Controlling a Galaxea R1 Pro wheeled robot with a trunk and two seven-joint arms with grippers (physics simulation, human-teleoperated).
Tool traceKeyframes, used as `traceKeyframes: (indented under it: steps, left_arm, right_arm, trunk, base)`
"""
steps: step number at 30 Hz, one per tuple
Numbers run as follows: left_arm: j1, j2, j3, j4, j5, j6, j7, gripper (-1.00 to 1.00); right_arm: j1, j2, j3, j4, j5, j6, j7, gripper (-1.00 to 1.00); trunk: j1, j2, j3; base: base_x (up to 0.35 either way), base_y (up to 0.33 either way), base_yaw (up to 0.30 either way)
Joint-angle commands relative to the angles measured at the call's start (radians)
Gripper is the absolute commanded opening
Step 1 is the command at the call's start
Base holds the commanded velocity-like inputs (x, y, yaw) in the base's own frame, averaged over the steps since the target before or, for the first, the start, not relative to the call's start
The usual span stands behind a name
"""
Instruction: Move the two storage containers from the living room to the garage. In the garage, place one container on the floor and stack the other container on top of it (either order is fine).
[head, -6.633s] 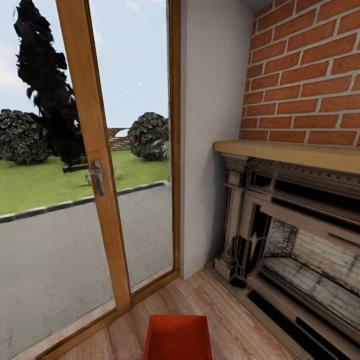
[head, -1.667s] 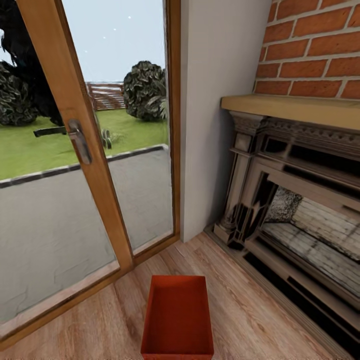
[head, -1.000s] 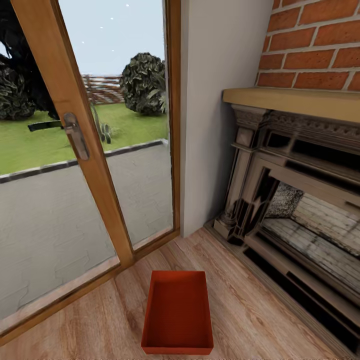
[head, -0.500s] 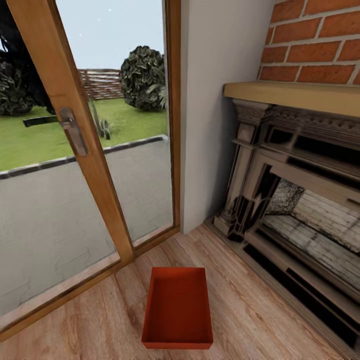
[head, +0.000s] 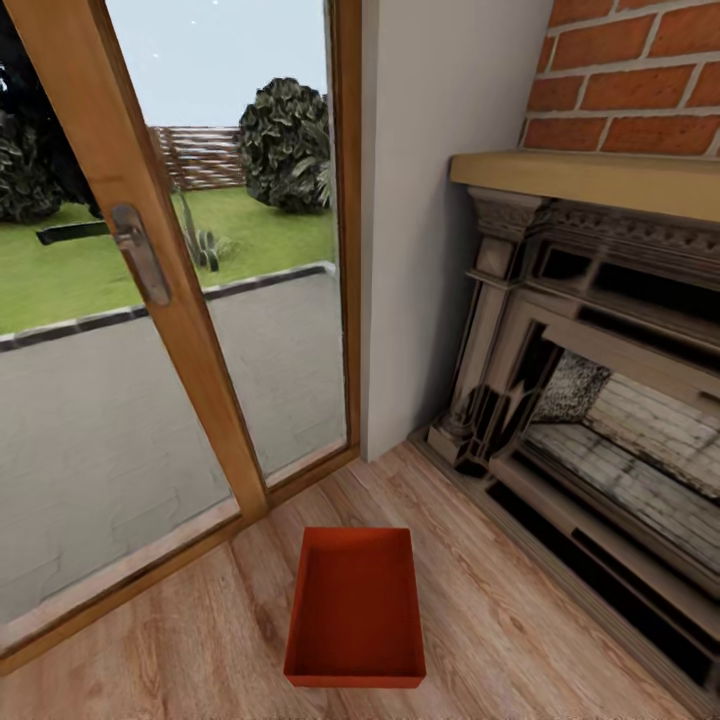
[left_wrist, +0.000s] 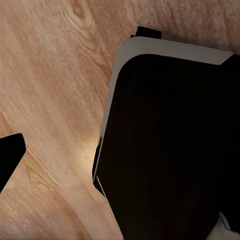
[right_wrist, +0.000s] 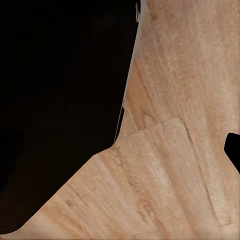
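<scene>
One red bin (head: 355, 607) was found empty on the wood floor (head: 520, 640) between glass door (head: 150, 300) and fireplace (head: 590, 400) — judged light, stiff, thin-walled; its long rims suit gripping. Finger state could not be told.

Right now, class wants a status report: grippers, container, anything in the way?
Grippers: state cannot be told. One storage container empty, on wood floor by glass door and fireplace. Nothing blocking the near side.

Head camera down toward plank floor (head: 520, 640); both wrist cameras close above it.
</scene>
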Motion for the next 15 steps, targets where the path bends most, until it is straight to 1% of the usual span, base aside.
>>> traceKeyframes:
  steps: [1, 15]
  left_arm:
    - [-0.001, 0.000, 0.003, 0.001, 0.005, -0.004, 0.001, 1.00]
    - [-0.001, 0.000, 0.003, 0.001, 0.005, -0.004, 0.001, 1.00]
  right_arm:
    - [-0.001, 0.000, 0.009, 0.003, -0.010, -0.006, -0.001, 1.00]
    - [-0.001, -0.007, 0.008, 0.002, -0.010, -0.006, 0.000, 1.00]
  trunk:
    - [0.000, -0.001, -0.002]
    - [0.000, -0.001, -0.025]
  base:
    - [0.000, 0.000, 0.000]
    - [0.000, 0.000, 0.000]
